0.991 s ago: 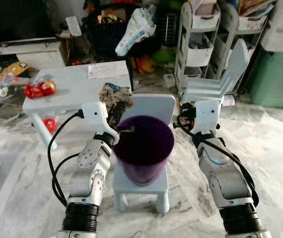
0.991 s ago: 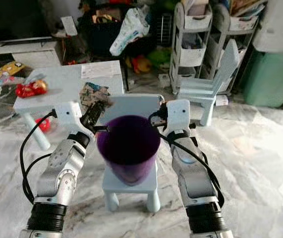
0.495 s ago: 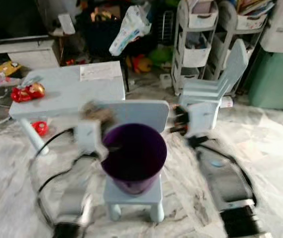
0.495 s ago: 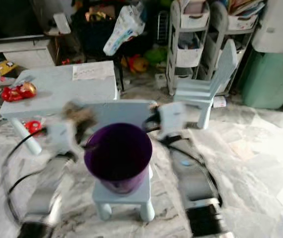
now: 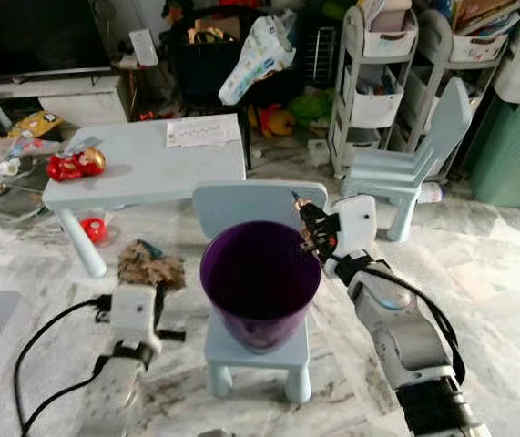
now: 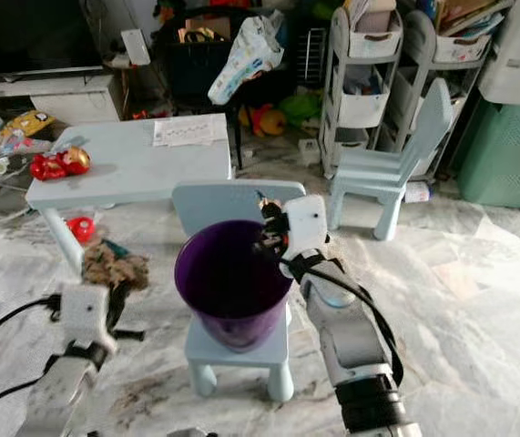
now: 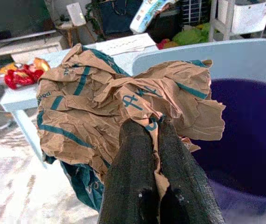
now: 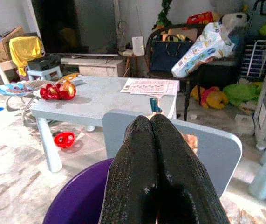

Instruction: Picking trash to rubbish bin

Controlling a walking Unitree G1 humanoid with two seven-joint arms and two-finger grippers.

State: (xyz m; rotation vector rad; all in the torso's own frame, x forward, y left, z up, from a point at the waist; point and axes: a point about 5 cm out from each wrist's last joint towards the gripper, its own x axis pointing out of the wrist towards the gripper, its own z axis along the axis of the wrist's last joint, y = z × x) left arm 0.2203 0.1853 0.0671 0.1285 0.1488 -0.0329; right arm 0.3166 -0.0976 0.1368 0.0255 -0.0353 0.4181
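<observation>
A purple rubbish bin (image 5: 260, 282) stands on a small light-blue chair (image 5: 255, 350) in front of me. My left gripper (image 7: 150, 123) is shut on a crumpled brown paper with teal print (image 7: 123, 98). It holds that paper (image 5: 150, 266) low, to the left of the bin and apart from it. My right gripper (image 5: 303, 217) sits at the bin's far right rim, against the chair back (image 8: 207, 144), its fingers (image 8: 150, 140) pressed together with a small scrap of paper between them.
A light-blue low table (image 5: 141, 168) behind the bin carries a red toy (image 5: 73, 164) and a paper sheet. A second blue chair (image 5: 414, 168), white shelf carts (image 5: 378, 73) and a green hamper (image 5: 514, 146) stand to the right. A red object (image 5: 94, 229) lies on the marble floor.
My left gripper has dropped down and leftward from the bin's rim, the paper still in it. The right gripper has come in to the bin's right rim. The camera shifted too.
</observation>
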